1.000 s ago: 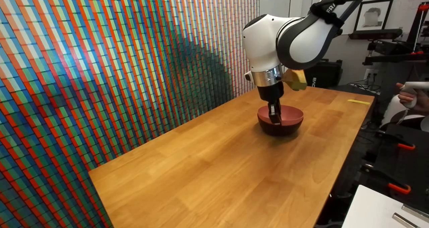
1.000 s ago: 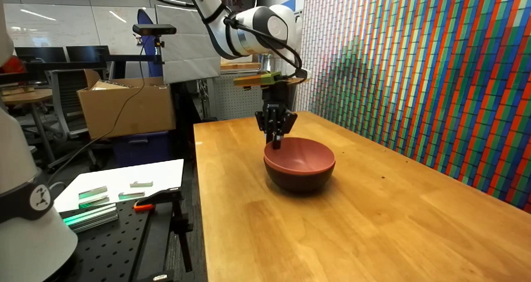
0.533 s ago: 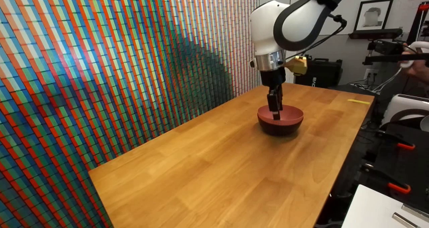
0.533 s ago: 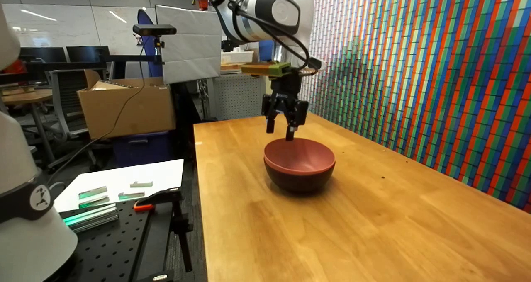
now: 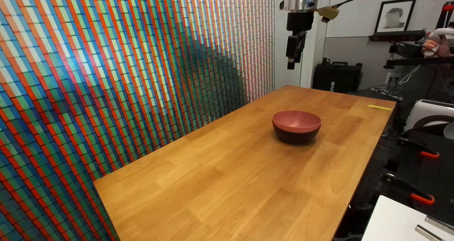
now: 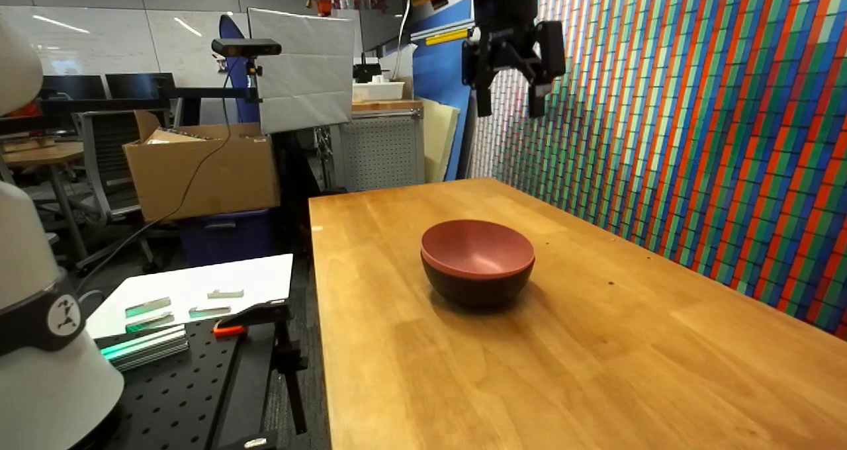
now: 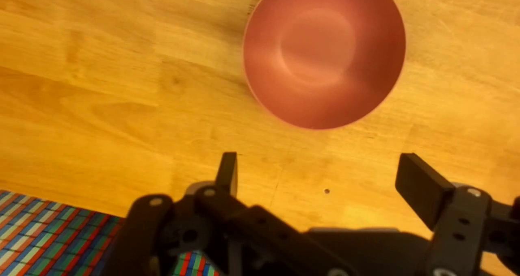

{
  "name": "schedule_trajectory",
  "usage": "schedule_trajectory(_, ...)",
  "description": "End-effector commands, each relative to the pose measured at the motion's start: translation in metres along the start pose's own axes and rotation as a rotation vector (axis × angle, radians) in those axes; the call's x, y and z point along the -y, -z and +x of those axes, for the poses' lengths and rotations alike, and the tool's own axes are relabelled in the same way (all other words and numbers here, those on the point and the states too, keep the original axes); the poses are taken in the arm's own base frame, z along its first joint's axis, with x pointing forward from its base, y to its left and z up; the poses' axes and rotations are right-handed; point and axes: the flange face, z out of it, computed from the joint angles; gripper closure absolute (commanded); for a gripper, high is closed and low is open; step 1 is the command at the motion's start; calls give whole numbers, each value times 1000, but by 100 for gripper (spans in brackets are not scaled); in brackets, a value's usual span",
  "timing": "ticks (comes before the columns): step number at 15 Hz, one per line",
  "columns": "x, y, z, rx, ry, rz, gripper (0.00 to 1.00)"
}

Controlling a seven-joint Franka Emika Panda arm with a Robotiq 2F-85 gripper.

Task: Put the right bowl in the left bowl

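Observation:
The right bowl, reddish-salmon [image 5: 297, 119] [image 6: 478, 246], sits nested inside the left bowl, the black one [image 5: 296, 136] [image 6: 476, 290], on the wooden table. Its rim stands slightly above the black rim, roughly level. From the wrist view, only the red bowl [image 7: 321, 52] shows; the black bowl is hidden beneath it. My gripper [image 5: 294, 64] [image 6: 510, 110] hangs high above the table, well clear of both bowls. Its fingers are spread wide in the wrist view, with bare wood visible between the fingertips [image 7: 318, 159] and nothing held.
A mosaic-patterned wall [image 6: 695, 126] runs along one long side of the table [image 5: 212, 184]. Past the opposite edge is a black workbench with a white board [image 6: 218, 278] and metal bars. A yellow strip [image 5: 379, 107] lies near a table corner.
The gripper has opened, let go of the red bowl's rim and risen high above the bowls. Both bowls have stayed in place, nested.

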Motion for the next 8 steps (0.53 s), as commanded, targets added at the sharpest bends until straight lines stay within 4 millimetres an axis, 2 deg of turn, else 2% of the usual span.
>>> schedule_trajectory(1,-34,40,-14,4,-3,8,0)
schedule_trajectory(5,-70,55,-30,52,-23,19,0)
schedule_trajectory(6,-58,42,-25,40,-32,-1,0)
schedule_trajectory(8,-69,45,-30,50,-36,1,0)
